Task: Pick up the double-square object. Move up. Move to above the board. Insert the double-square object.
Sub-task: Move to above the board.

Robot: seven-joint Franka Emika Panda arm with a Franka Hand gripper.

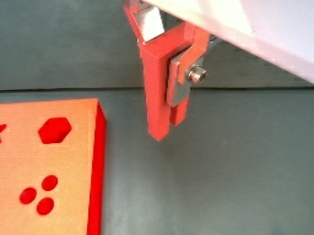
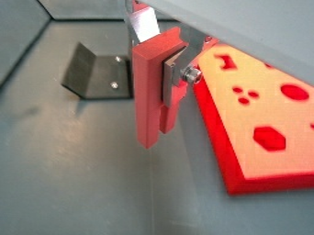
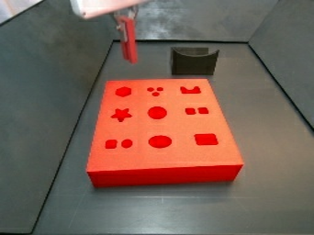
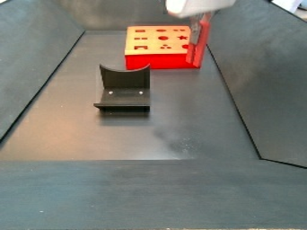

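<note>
My pincer (image 1: 175, 64) is closed on the double-square object (image 1: 161, 96), gripping it near its upper end between my silver fingers (image 1: 185, 72), so the slim pinkish-red peg hangs upright below me with its lower end free in the air. In both wrist views the peg's tip is clear of the dark grey floor (image 1: 208, 174), touching nothing.

The board (image 3: 160, 128) lies flat on the floor off to one side of my pincer, not beneath it; in a wrist view its near edge (image 2: 263, 128) runs just beside the hanging peg, apart from it. Its top shows shaped cut-outs (circles, a star, a hexagon, small square pairs and a crown-like notch).

In a side view the peg (image 3: 128, 41) hangs beyond the board's far corner, near the back of the enclosure. The fixture (image 3: 193, 61), a dark L-shaped bracket, stands on the floor beyond the board and to the side of my pincer, well apart from the peg. In a side view my pincer (image 4: 199, 18) holds the peg (image 4: 200, 45) right beside the board (image 4: 159, 47).
</note>
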